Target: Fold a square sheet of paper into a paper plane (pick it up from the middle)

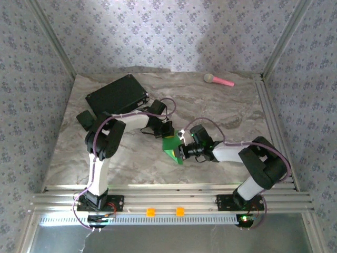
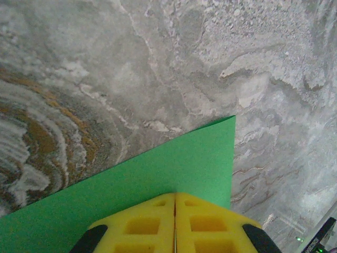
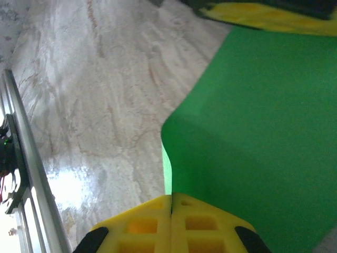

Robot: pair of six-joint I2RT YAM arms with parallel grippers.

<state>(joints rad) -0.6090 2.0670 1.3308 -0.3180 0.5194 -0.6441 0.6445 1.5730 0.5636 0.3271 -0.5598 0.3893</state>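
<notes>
Mid-fold: the left gripper [image 2: 175, 203] held down and the right gripper [image 3: 171, 203] pinched the square sheet of paper [image 1: 172, 148], bent between them near the desk's [image 1: 226, 110] middle. Next, probably, the edges needed aligning for a crease.

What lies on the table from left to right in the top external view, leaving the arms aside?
black case → green paper → pink-handled toy

We see a black rectangular case [image 1: 117, 95] lying at the far left of the marbled worktop [image 1: 221, 110], and a pink-handled toy [image 1: 218, 80] near its far right edge.
</notes>
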